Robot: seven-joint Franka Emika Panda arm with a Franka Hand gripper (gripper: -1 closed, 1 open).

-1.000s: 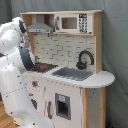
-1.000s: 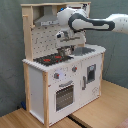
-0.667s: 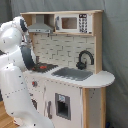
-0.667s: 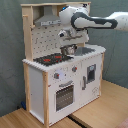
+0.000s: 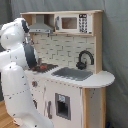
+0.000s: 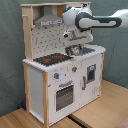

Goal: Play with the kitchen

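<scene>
Gleaming smooth white, the kitchen (image 5: 75,95) (light wood frame) has a black stovetop (image 6: 52,59).

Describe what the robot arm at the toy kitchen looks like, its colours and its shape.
The arm is glossy white with rounded, bulbous links and dark grey to black bands at the joints, as both exterior views show. Near the wrist the housing turns dark, and the gripper below it looks light grey. No loose cables are visible.
</scene>
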